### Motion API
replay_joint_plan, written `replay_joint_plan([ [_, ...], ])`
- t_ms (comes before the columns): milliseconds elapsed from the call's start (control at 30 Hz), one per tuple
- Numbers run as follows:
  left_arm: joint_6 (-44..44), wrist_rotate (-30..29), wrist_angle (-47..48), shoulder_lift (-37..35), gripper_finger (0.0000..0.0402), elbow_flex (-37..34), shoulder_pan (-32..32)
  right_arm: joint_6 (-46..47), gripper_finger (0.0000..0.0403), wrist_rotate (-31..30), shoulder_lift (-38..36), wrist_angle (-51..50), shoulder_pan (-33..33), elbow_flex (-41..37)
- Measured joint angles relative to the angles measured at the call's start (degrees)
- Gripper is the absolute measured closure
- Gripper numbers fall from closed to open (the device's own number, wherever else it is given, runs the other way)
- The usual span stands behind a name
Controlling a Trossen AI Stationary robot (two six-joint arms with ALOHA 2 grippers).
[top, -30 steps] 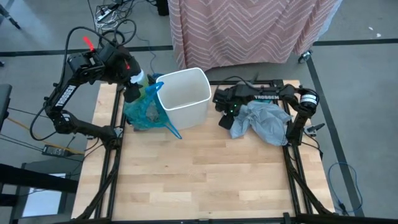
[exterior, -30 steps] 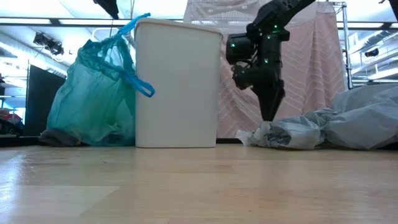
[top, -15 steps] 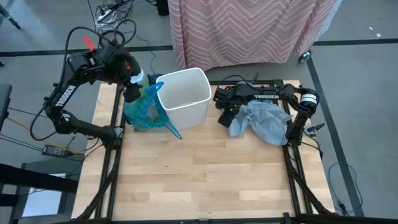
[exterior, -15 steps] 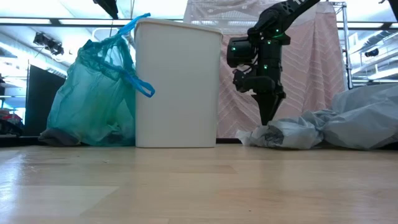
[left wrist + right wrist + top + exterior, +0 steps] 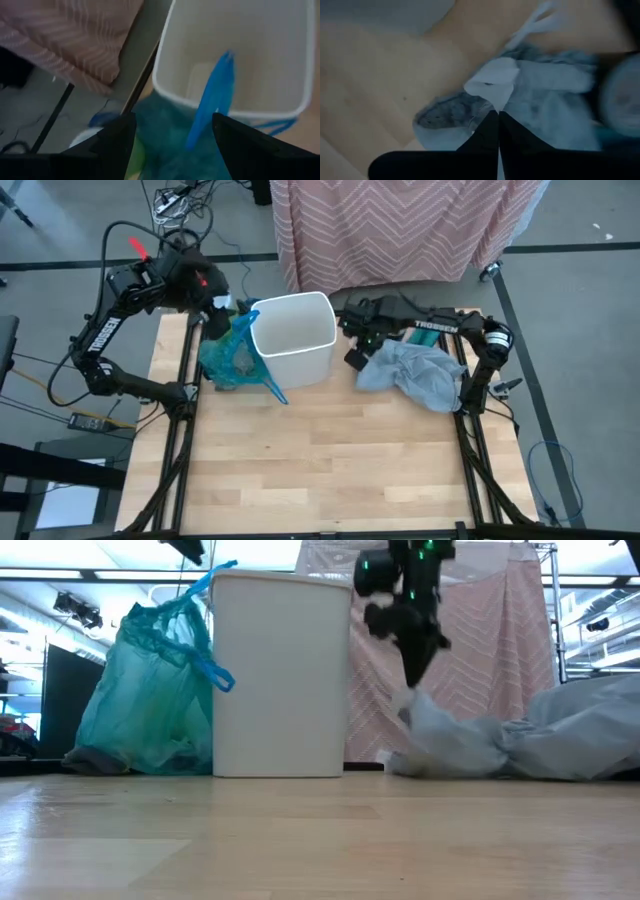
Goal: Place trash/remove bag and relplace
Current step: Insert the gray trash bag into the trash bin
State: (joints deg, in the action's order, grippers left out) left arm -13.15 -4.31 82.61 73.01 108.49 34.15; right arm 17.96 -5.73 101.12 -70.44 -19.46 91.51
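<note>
A full teal-green bag (image 5: 228,352) stands on the table against the left side of the white bin (image 5: 293,338), its blue tie strip (image 5: 212,100) sticking up. My left gripper (image 5: 170,150) hangs open just above the bag's top (image 5: 215,315), one finger on each side of it. Right of the bin lies a crumpled pale grey bag (image 5: 415,372). My right gripper (image 5: 410,680) is shut on its end nearest the bin. The trash is hidden. My right gripper pinches a bunched tip of the grey bag (image 5: 495,100) between its two shut fingers, at the end nearest the bin. The fingers come from above, pointing almost straight down. That end (image 5: 415,708) is lifted clear and hangs slack, and the rest lies on the table (image 5: 520,750).
The bin stands open and upright at the table's far middle. A pink striped cloth (image 5: 400,225) hangs behind the far edge. The near half of the wooden table (image 5: 320,470) is bare boards.
My right gripper has shut on the grey bag's end by the bin and risen, drawing that end up off the table. The bulk of the bag has stayed where it lay.
</note>
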Motion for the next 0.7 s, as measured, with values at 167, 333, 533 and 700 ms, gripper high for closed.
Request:
replay_joint_plan([
  [167, 2.94, 4.53, -7.65, 0.01, 0.0127, 0.00, -0.02, 2.81, 0.0403, -7.11, 0.00, -10.38, -1.04, 12.85],
  [333, 8.58, 9.03, -15.98, 0.00, 0.0127, 0.00, -0.02, 5.31, 0.0403, -13.25, 0.00, -20.00, -2.52, 25.34],
  [533, 16.39, 13.38, -27.55, 0.02, 0.0127, 0.00, -0.02, 7.44, 0.0403, -15.16, -1.99, -19.06, -4.53, 37.64],
  [700, 17.90, 14.13, -29.25, 0.02, 0.0127, 0.00, -0.02, 6.33, 0.0403, -13.27, -2.13, -19.51, -3.80, 39.13],
])
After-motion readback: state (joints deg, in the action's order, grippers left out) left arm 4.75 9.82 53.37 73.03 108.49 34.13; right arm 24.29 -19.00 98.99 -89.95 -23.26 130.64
